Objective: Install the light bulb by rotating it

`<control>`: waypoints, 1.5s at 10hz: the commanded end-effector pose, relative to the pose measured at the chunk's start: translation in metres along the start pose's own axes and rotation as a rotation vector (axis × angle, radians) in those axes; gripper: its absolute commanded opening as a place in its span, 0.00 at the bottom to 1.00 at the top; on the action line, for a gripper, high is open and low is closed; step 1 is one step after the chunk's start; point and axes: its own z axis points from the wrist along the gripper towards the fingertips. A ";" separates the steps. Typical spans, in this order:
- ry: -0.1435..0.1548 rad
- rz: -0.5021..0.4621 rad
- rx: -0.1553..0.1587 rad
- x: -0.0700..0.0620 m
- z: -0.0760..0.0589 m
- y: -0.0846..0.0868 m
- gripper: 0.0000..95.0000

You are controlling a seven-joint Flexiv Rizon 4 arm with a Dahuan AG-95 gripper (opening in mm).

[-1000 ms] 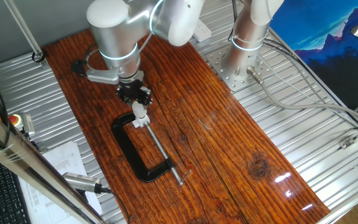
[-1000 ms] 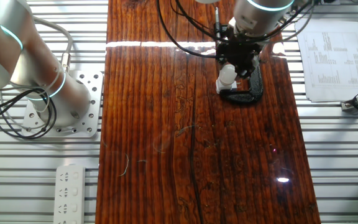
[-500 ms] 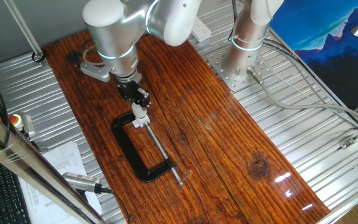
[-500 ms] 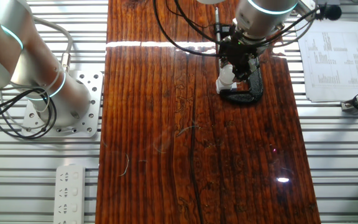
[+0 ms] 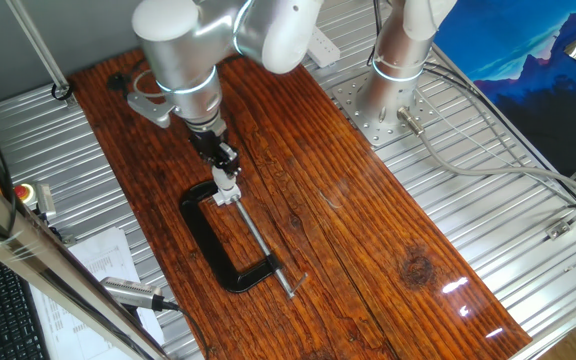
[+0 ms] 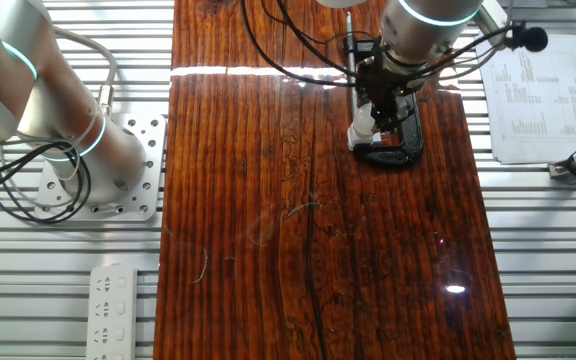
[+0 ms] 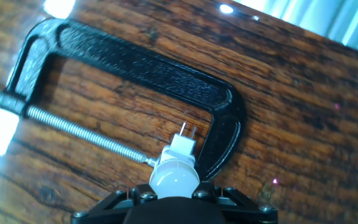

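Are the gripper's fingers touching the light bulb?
Touching. The hand view shows the light bulb seated in the gripper, no gap visible.

A dark, glossy wood-grain worktop (image 5: 348, 220) carried a black C-clamp (image 5: 213, 240) lying flat directly under the end effector (image 5: 224, 165). The clamp's threaded screw (image 5: 258, 240) ran away from the end effector along the boards. The small white socket block (image 7: 182, 146) was held in the clamp's mouth, just below the end effector.
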 end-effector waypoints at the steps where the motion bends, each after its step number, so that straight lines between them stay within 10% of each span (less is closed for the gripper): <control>1: -0.006 0.174 -0.017 0.001 0.000 0.000 0.00; 11: -0.003 0.407 -0.009 0.000 0.000 0.001 0.20; 12: -0.002 0.351 -0.001 0.000 0.000 0.001 0.40; 13: -0.003 0.305 -0.001 0.000 -0.001 0.002 0.40; 15: -0.008 0.267 -0.001 0.000 -0.001 0.002 1.00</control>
